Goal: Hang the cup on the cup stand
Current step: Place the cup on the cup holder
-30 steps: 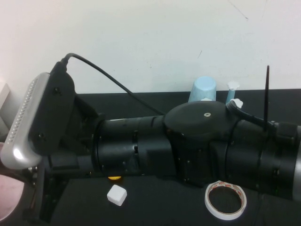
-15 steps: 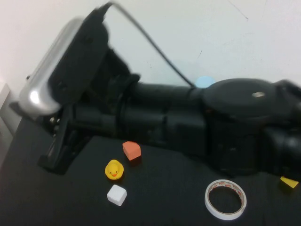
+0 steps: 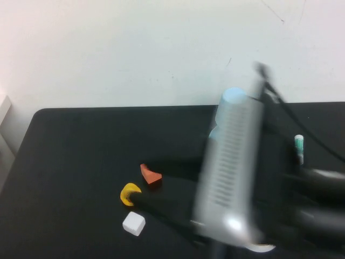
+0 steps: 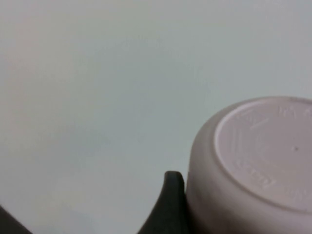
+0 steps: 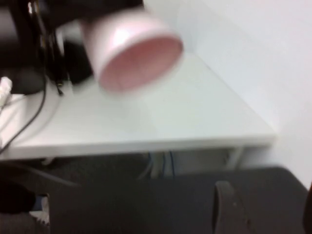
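Note:
The pale pink cup (image 4: 263,141) is at the lower right of the left wrist view, base toward the camera. My left gripper (image 4: 243,219) is open at its sides; one black finger (image 4: 170,204) touches its wall and the other is hidden. The right wrist view shows the cup (image 5: 131,48) held high with its mouth facing the camera. My right gripper (image 5: 267,209) is open and empty above the black table. Of the cup stand, no peg shows clearly in the high view. A blurred arm with a silver wrist camera (image 3: 229,178) hides its tray.
A light blue cup (image 3: 233,100) stands upside down at the back, right of centre. An orange block (image 3: 151,174), a yellow duck (image 3: 129,194) and a white cube (image 3: 133,223) lie left of the arm. A tape roll (image 3: 261,248) peeks out at the front edge.
The arm with the silver camera swung from the far left, up and across to the right. It uncovered the orange block, the duck and the left of the table, and now covers the tape roll.

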Available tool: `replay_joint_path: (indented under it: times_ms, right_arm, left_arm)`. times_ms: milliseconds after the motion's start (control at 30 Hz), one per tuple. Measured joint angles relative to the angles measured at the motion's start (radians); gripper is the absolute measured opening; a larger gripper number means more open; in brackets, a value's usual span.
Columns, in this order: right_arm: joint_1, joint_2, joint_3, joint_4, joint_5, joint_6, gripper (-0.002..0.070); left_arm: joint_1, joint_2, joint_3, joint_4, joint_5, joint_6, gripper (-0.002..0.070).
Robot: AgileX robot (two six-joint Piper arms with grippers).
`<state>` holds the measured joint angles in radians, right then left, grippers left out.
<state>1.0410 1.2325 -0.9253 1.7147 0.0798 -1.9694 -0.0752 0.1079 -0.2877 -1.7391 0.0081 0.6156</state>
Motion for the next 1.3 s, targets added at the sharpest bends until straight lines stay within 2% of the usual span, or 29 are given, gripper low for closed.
replay_joint_path:
  times_ms: [167,400,467,533,667,767,1033,1167,1300]
  right_arm:
    - [0.002,-0.204,0.204,0.014,-0.109,0.127,0.0272]
    - [0.002,-0.48,0.443,0.024,-0.283,0.14,0.005]
    - [0.002,-0.542,0.487,0.028,-0.352,0.127,0.0022]
    - [0.002,-0.603,0.521,0.038,-0.426,0.1,0.0009]
    - [0.002,-0.672,0.531,0.046,-0.499,-0.02,0.0001]
    - [0.002,-0.68,0.522,0.046,-0.474,-0.07,0.0]
    - [0.002,-0.68,0.484,0.046,-0.232,-0.034,-0.0001]
    - [0.002,-0.68,0.484,0.046,-0.169,-0.034,-0.0001]
    - [0.002,-0.68,0.484,0.043,-0.104,-0.047,-0.0001]
  left_arm:
    - [0.0,0.041,-0.085,0.0,0.005,0.476,0.0613]
    - [0.0,0.181,-0.204,0.002,0.124,1.185,0.0611]
    - [0.0,0.235,-0.238,0.007,0.182,1.311,0.0611]
    - [0.0,0.289,-0.273,0.012,0.24,1.366,0.0611]
    - [0.0,0.413,-0.338,0.026,0.357,1.381,0.0611]
    - [0.0,0.523,-0.4,0.033,0.428,1.317,0.0611]
    - [0.0,0.848,-0.648,0.042,0.626,1.049,0.0611]
    - [-0.002,1.034,-0.81,0.046,0.714,0.941,0.0611]
    - [-0.068,1.208,-0.977,0.048,0.685,0.912,0.0611]
